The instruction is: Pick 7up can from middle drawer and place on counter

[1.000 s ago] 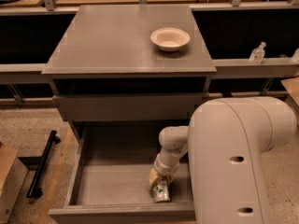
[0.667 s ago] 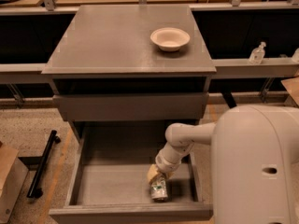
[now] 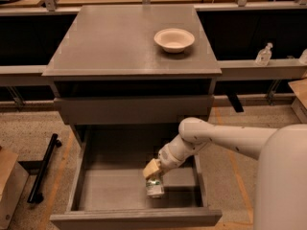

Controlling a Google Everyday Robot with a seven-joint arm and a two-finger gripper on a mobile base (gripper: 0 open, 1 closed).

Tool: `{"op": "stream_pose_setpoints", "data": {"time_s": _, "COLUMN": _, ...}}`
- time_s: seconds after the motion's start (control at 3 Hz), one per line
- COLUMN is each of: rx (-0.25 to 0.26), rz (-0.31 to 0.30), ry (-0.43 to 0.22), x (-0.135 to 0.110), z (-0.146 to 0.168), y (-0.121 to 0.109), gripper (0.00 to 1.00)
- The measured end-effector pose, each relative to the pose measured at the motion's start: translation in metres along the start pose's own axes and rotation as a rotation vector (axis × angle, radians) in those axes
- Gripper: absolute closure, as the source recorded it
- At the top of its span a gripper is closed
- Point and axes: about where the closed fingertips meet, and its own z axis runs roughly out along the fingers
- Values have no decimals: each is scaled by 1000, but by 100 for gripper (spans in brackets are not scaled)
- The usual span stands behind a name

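The 7up can point(image 3: 154, 187), silvery with green markings, is in the open middle drawer point(image 3: 115, 188), right of its middle and near the front. My gripper point(image 3: 153, 175) reaches down into the drawer from the right and is shut on the can's top, with the can hanging below it. The counter point(image 3: 115, 42) is the broad grey top of the cabinet above the drawer.
A white bowl point(image 3: 174, 39) sits on the counter at the back right. The shallower drawer point(image 3: 134, 109) above sticks out slightly. My arm point(image 3: 225, 140) crosses the drawer's right side. A black bar point(image 3: 44, 166) and a box point(image 3: 9, 186) lie on the floor at left. A bottle point(image 3: 263, 54) stands on the right ledge.
My gripper has moved left and slightly up inside the drawer, and the can has moved with it. My arm has swung lower and to the right in the view.
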Motion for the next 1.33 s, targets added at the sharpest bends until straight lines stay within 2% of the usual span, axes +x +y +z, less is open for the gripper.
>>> {"op": "stream_pose_setpoints", "data": {"time_s": 0.33, "rx": -68, "rz": -99, "ry": -64, "x": -11, "z": -39, "y": 33, "gripper": 100}}
{"op": "stream_pose_setpoints", "data": {"time_s": 0.67, "rx": -83, "rz": -189, "ry": -118, "x": -17, "z": -83, "y": 57, "gripper": 100}}
{"op": "stream_pose_setpoints", "data": {"time_s": 1.0, "rx": -61, "rz": -273, "ry": -176, "x": -25, "z": -134, "y": 76, "gripper": 100}}
{"op": "stream_pose_setpoints", "data": {"time_s": 1.33, "rx": -13, "rz": -393, "ry": -243, "x": -48, "z": -196, "y": 100, "gripper": 100}}
